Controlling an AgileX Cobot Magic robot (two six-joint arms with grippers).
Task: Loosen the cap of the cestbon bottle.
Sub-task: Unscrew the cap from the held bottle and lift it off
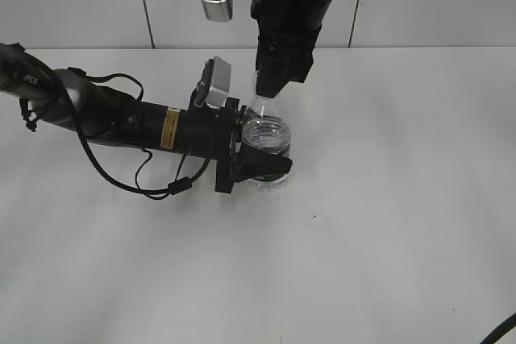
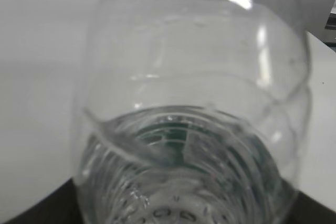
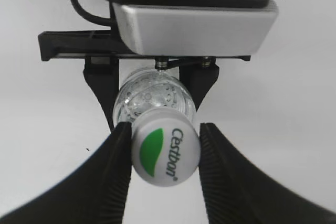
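The cestbon bottle (image 1: 264, 130) stands upright on the white table, clear with a dark green label band low on its body. My left gripper (image 1: 262, 165) lies level and is shut on the bottle at the label. In the left wrist view the bottle (image 2: 194, 103) fills the frame. My right gripper (image 1: 270, 86) comes straight down over the neck and hides the cap in the exterior view. In the right wrist view the white cap (image 3: 168, 153) with its green leaf mark sits between the right gripper's (image 3: 165, 132) two black fingers, which press on its sides. The bottle's shoulder (image 3: 155, 95) shows below it.
The white table (image 1: 387, 223) stretches to the front and right of the bottle. The left arm's black body and its cables (image 1: 137, 122) lie across the table's left half. The left wrist camera housing (image 3: 194, 24) sits just left of the bottle. A white wall stands at the back.
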